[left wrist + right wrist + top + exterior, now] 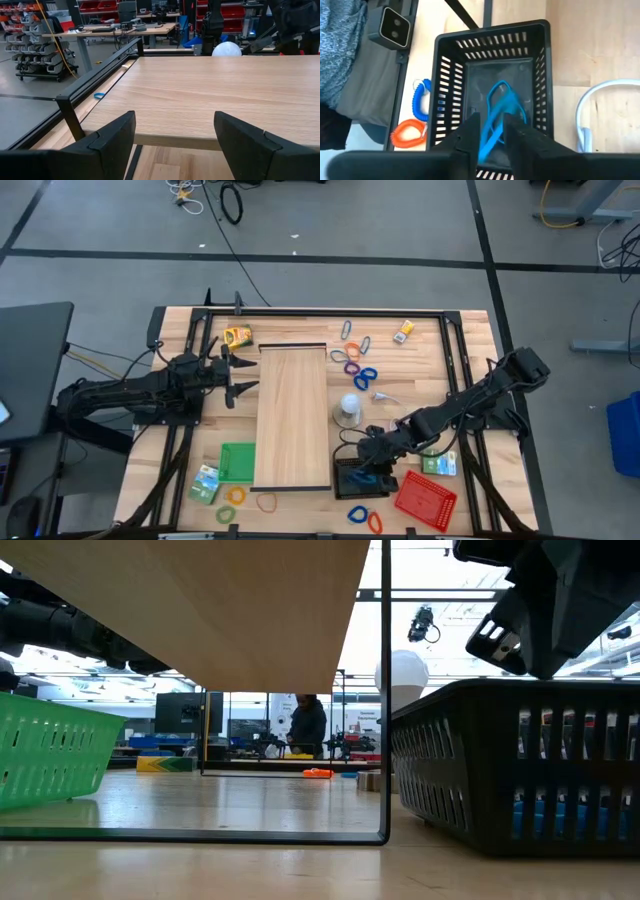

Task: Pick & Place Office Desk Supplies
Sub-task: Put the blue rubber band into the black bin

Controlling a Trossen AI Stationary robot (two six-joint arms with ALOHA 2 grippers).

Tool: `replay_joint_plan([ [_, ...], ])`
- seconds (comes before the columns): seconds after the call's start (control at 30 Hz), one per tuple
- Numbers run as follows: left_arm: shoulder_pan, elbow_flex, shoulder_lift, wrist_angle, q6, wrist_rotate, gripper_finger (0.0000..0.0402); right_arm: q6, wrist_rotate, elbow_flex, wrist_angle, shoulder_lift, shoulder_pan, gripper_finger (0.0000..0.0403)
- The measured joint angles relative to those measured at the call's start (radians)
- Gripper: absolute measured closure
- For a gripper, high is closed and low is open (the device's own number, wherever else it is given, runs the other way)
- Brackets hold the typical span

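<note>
- we've got the right gripper [492, 134] hanging right over the black mesh tray [358, 477], fingers opening, with a blue loop clip [498, 114] just let go and dropping down inside the tray
- that tray sits near the front edge of the table [470, 340], right-hand half, with the red mesh tray [425, 499] just beside it toward the front right corner
- on the table just outside the black tray we can see a blue coiled band [421, 100] and an orange coiled band [407, 134], both close to the front edge
- a white round thing [348, 409] sits next to the long wooden board [292, 415] that runs down the middle
- a bunch of loose clips [358, 360] in blue, purple, orange and grey lies near the back edge, right of the board, plus a small yellow box [404, 331] further toward the back right corner
- the left gripper [241, 374] waits by the left side of the board, fingers spread wide, holding nothing
- green mesh tray [238, 461] is on the left of the board near the front, with a small green box [206, 483] and a yellow loop [234, 495] beside it
- another yellow box [237, 335] is up near the back left
- a person [307, 726] shows way back in the room
</note>
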Motion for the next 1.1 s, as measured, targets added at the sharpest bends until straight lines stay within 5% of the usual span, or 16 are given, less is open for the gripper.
replay_joint_plan([
  [0.3, 0.000, 0.000, 0.000, -0.002, 0.000, 0.000, 0.0129, -0.006, 0.090, 0.000, -0.013, -0.015, -0.012, 0.0262],
  [0.67, 0.000, 0.000, 0.001, 0.000, -0.004, 0.001, 0.0129, -0.109, 0.502, 0.000, -0.330, -0.129, -0.059, 0.0265],
  [0.83, 0.000, 0.000, 0.001, 0.001, -0.004, 0.001, 0.0129, -0.203, 0.611, 0.000, -0.419, -0.187, -0.182, 0.0265],
  [1.1, 0.000, 0.000, 0.002, -0.002, 0.000, 0.001, 0.0129, -0.497, 0.537, 0.000, -0.397, -0.196, -0.484, 0.0257],
])
